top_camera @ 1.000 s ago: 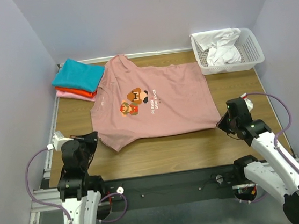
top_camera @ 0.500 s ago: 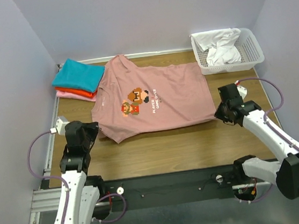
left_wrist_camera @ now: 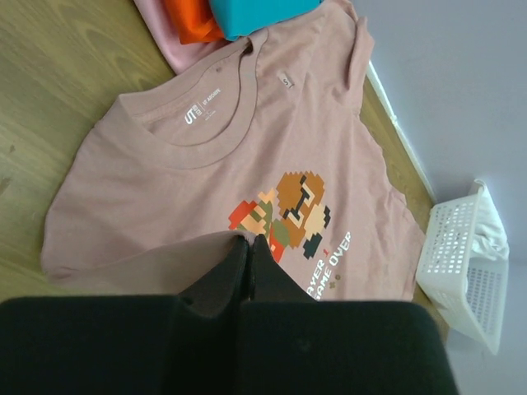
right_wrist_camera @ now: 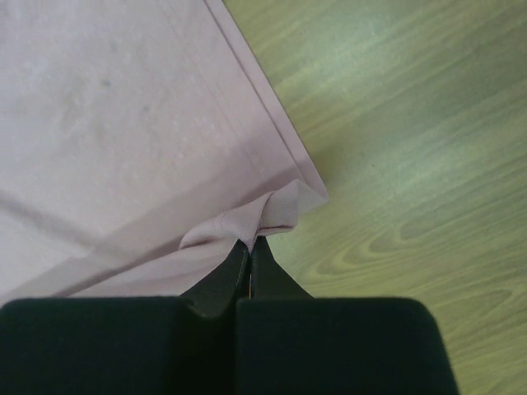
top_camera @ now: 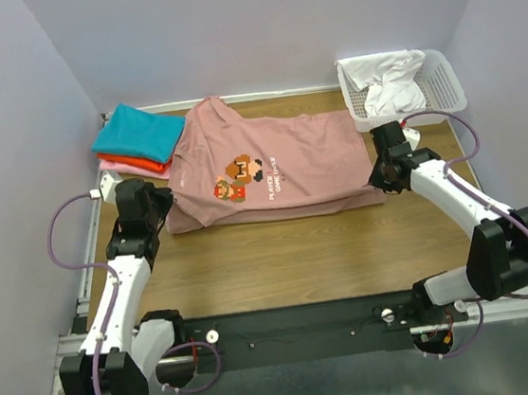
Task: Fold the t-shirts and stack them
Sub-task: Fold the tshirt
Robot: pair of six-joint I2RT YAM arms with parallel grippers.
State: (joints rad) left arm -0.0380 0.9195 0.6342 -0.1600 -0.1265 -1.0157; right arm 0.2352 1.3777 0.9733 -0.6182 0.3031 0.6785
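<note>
Three folded tees, the teal one [left_wrist_camera: 263,10] over the orange-red one [left_wrist_camera: 193,18] and the pink one [left_wrist_camera: 160,33], are stacked at ten o'clock. The dusty-pink t-shirt [top_camera: 270,163] at the table's centre is pinched along its near edge by the left gripper [left_wrist_camera: 249,247] and the right gripper [right_wrist_camera: 249,247], both clenched on cloth. Its first fold is judged under way. White garments [top_camera: 389,83] are left crumpled in the mesh basket [top_camera: 449,91] at two o'clock.
</note>
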